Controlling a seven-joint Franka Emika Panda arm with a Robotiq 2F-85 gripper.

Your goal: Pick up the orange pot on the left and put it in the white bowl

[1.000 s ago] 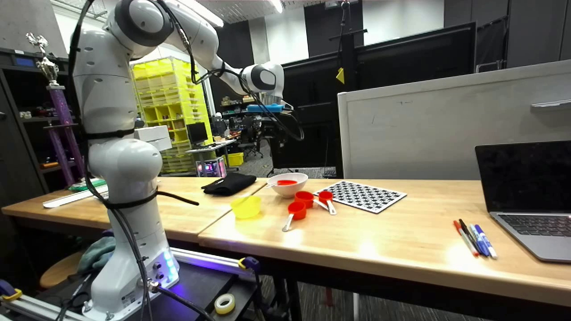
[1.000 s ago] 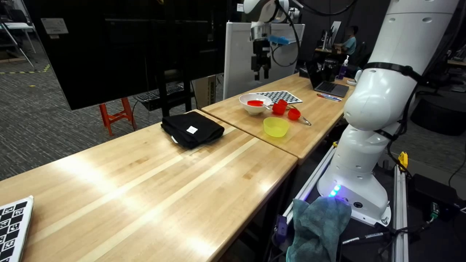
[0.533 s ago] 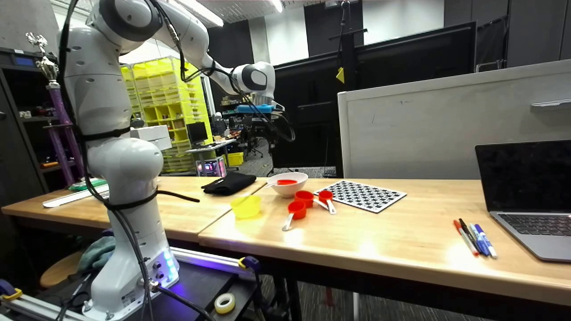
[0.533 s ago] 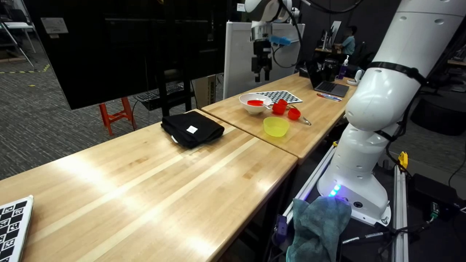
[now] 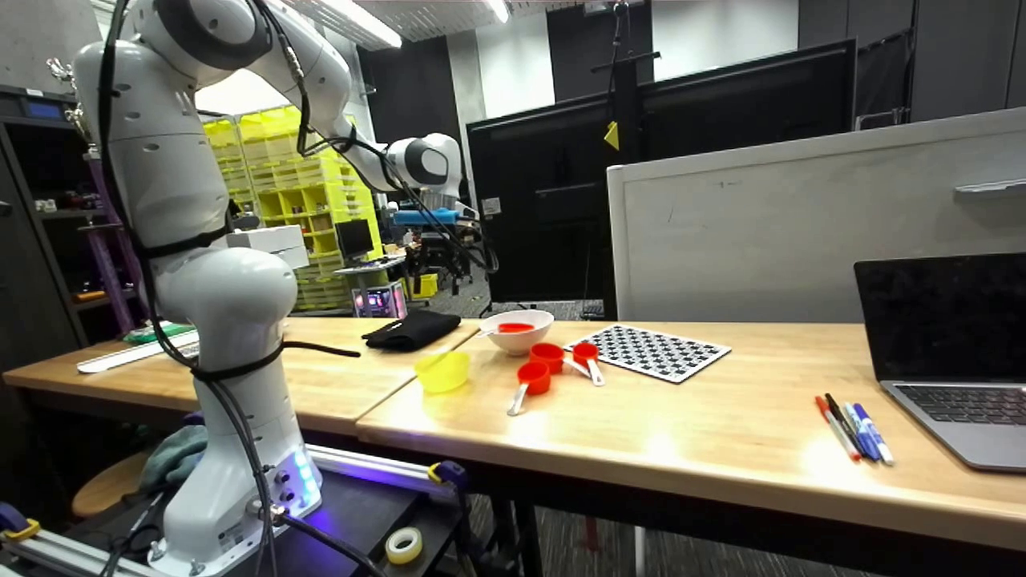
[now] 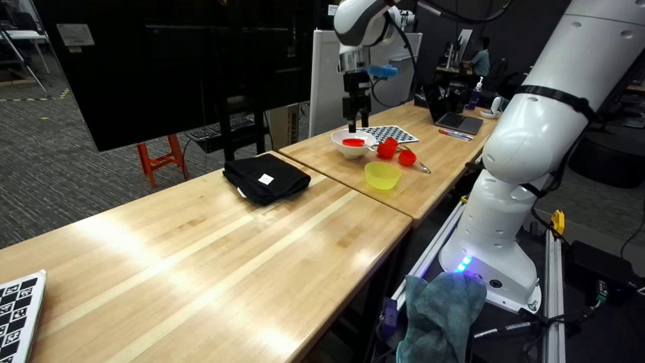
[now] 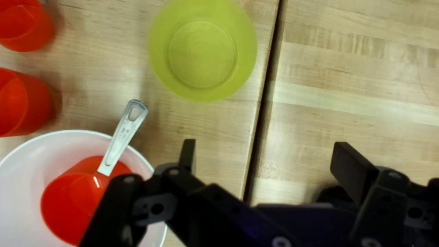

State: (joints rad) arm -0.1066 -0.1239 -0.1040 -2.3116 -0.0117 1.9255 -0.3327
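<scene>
One orange pot (image 7: pixel 68 202) contained in white bowl (image 7: pixel 22 180), handle (image 7: pixel 122 139) angled outward, three red cups (image 5: pixel 545 358) grouped beside it, yellow tub (image 7: pixel 202 53) set nearby, gripper (image 7: pixel 269 159) held above table (image 7: pixel 216 137), fingers (image 7: pixel 353 168) spread

You face a robotics lab, your arm (image 5: pixel 224 288) between metal rails (image 6: pixel 553 292), racked yellow bins (image 5: pixel 276 172), a checkered mat (image 5: pixel 651 353), a whiteboard (image 5: pixel 801 232), a laptop (image 5: pixel 946 320).

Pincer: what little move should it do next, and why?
Perhaps the pincer should rise a little: it is open and empty, and a red pot is already in the white bowl, so the job looks done.
</scene>
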